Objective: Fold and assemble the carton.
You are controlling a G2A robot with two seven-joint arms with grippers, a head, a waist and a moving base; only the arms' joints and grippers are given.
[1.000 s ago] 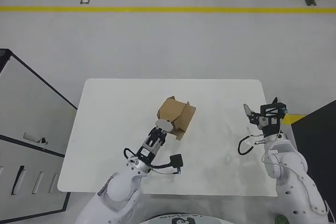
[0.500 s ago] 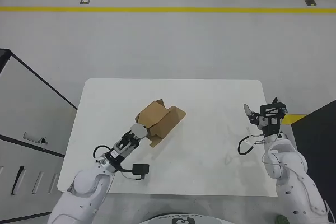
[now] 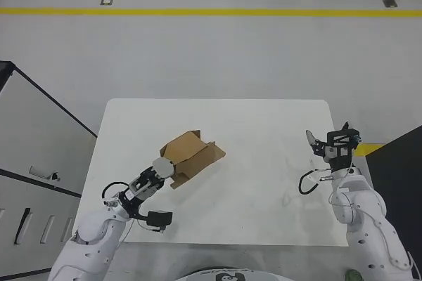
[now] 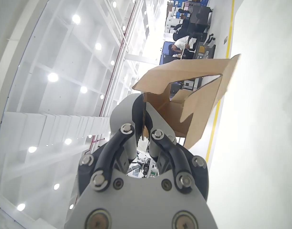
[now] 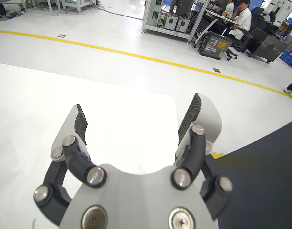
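left gripper [image 4: 144, 120]: fingers clenched on a flap edge of the carton [image 3: 192, 150], probably steadying it for folding | carton: half-open, tilted, over the left-middle of the counter [image 3: 267, 119] | right gripper [image 5: 138, 116]: fingers released, at the counter's right edge, well apart, seemingly on standby

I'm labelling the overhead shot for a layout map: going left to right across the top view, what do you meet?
Grey cabinet → left claw, shut on the carton's near edge → carton → right claw, open → dark panel.
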